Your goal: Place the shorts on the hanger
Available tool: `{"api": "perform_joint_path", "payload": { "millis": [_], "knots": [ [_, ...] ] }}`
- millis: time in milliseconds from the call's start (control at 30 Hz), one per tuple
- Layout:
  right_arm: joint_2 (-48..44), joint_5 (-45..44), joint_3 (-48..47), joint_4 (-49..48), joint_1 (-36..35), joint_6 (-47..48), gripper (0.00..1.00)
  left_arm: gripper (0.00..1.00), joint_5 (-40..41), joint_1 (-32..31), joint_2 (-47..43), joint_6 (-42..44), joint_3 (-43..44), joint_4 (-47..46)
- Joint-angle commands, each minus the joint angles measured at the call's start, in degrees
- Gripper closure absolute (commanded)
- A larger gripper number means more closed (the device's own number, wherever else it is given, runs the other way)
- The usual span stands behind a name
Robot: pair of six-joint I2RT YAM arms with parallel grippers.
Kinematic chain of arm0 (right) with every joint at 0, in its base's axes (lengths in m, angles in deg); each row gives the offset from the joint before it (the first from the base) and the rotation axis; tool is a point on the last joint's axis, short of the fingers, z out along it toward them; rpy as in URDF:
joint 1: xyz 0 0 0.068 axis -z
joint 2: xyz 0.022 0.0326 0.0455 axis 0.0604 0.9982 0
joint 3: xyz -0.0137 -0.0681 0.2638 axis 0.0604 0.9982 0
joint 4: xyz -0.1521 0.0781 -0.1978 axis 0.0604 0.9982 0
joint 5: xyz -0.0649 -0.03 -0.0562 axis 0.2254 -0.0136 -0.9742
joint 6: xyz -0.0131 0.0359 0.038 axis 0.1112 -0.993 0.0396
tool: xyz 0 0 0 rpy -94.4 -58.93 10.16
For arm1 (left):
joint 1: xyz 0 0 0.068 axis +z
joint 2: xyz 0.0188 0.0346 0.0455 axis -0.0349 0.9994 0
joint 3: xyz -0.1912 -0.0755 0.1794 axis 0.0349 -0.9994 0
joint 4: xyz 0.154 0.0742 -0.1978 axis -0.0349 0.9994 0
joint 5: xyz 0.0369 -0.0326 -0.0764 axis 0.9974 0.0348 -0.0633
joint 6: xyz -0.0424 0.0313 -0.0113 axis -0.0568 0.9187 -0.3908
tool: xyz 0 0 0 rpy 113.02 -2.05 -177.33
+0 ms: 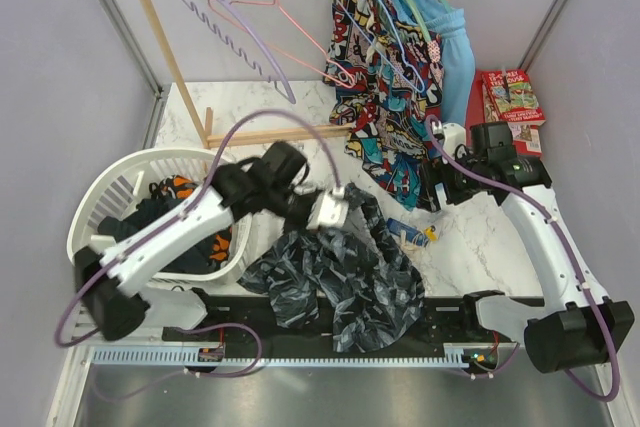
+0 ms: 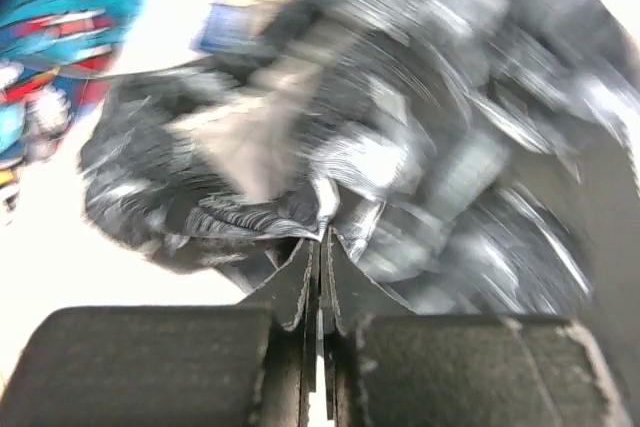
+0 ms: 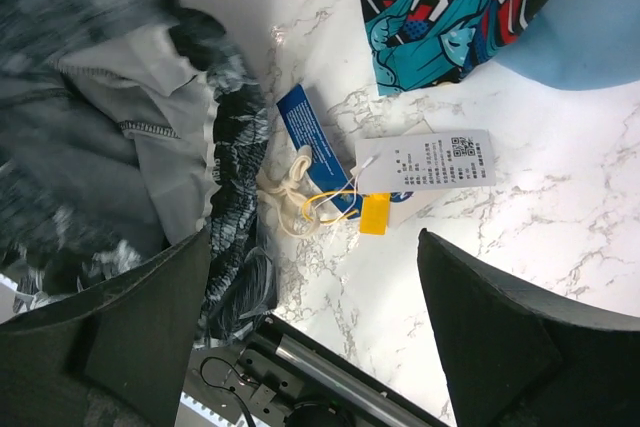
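My left claw (image 2: 320,239) is pinching the leaf-print shorts (image 2: 420,97); my right claw (image 3: 315,247) is hovering spread over the white tag (image 3: 425,160).

White arm links (image 1: 190,222), black joints (image 1: 272,175) (purple cables (image 1: 280,113)).

The shorts (image 1: 335,282) are soft matt cloth, crumpled. The table (image 1: 470,247) looks like smooth marble with a slight gloss. At left, the basket (image 1: 110,172) is white plastic. At the far side, the rack (image 1: 162,37) is bare wood. The tag (image 3: 425,161) is paper.

White laundry basket (image 1: 120,187) at left; comic-print garment (image 1: 385,77) hangs from the wooden rack (image 1: 162,37).
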Motion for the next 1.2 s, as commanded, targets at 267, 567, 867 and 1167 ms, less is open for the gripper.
{"api": "perform_joint_path", "payload": {
  "millis": [267, 567, 867, 1167],
  "knots": [
    [3.5, 17.0, 1.5, -1.6, -0.7, 7.9, 0.17, 0.98, 8.0, -5.0, -13.8, 18.6, -27.3, 12.1],
    [7.3, 9.5, 1.8, -18.3, -17.3, 5.1, 0.18, 0.92, 8.1, -5.0, -15.1, 15.6, -28.2, 7.8],
    [21.6, 5.7, -4.2, -26.4, -31.3, 5.3, 0.17, 0.88, 9.0, -5.0, -17.5, 13.6, -28.9, 7.6],
    [30.3, 0.9, -7.0, -28.1, -38.3, 8.1, 0.22, 0.89, 8.9, -5.0, -18.2, 12.0, -28.0, 7.7]
  ]
}}
